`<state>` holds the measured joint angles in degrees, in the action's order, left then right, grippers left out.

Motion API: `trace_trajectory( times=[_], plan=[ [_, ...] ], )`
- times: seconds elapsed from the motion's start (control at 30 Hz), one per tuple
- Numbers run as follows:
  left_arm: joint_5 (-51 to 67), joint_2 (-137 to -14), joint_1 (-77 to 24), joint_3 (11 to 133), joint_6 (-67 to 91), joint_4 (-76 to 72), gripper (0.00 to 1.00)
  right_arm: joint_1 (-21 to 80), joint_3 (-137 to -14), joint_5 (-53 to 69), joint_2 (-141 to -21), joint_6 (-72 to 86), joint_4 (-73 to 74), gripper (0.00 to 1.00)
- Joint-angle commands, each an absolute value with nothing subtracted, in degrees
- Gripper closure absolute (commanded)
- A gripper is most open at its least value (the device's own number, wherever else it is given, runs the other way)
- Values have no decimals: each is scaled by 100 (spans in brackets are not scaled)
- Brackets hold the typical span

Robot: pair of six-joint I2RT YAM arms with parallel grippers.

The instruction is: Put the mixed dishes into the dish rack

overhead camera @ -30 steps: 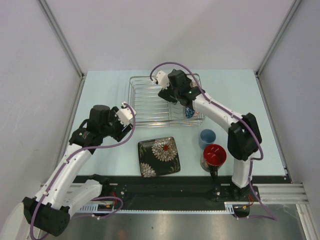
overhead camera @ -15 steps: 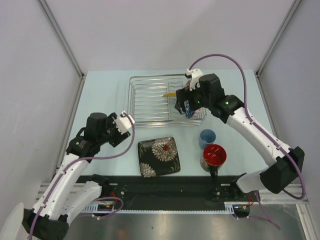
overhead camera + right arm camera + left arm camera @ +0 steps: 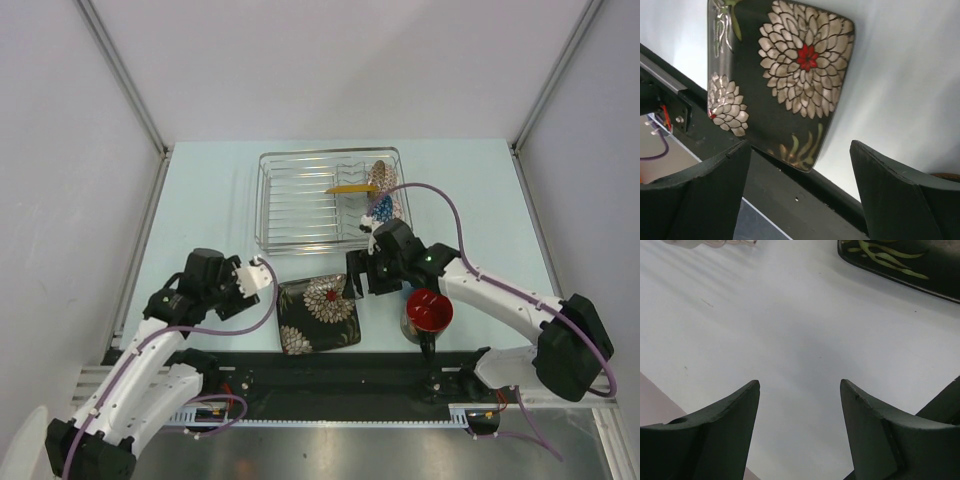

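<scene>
Now, rectangular silver wire dish rack (image 3: 265, 205): you are leaving it, small grey-brown bowl (image 3: 380, 175) resting inside. Square black flowered plate (image 3: 318, 312): lying just outside, likely next. Right gripper (image 3: 800, 150): arriving above it, jaws wide. Left gripper (image 3: 800, 385): lowering, open, empty.

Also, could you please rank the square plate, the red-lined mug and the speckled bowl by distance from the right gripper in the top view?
1. square plate: just beside the right gripper, on its left.
2. mug: a little to its right, near the front edge.
3. speckled bowl: farthest, back in the dish rack.
</scene>
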<state>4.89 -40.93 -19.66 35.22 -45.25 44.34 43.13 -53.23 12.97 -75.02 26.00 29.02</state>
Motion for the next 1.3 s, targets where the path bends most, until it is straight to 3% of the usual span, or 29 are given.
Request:
trace_trajectory(
  times=[0.0, 0.37, 1.27],
  plan=[
    [624, -4227, -2240, 3428, -4816, 4403, 29, 4509, -5028, 1433, -7532, 3207, 2128, 16],
    [475, -4869, -3015, 3006, -5080, 3824, 29, 4895, -4623, 1187, -8349, 3401, 1354, 20],
    [747, -6064, -4297, 2813, -4501, 2997, 29, 4658, -4588, 1599, -9052, 3533, 853, 25]
  ],
)
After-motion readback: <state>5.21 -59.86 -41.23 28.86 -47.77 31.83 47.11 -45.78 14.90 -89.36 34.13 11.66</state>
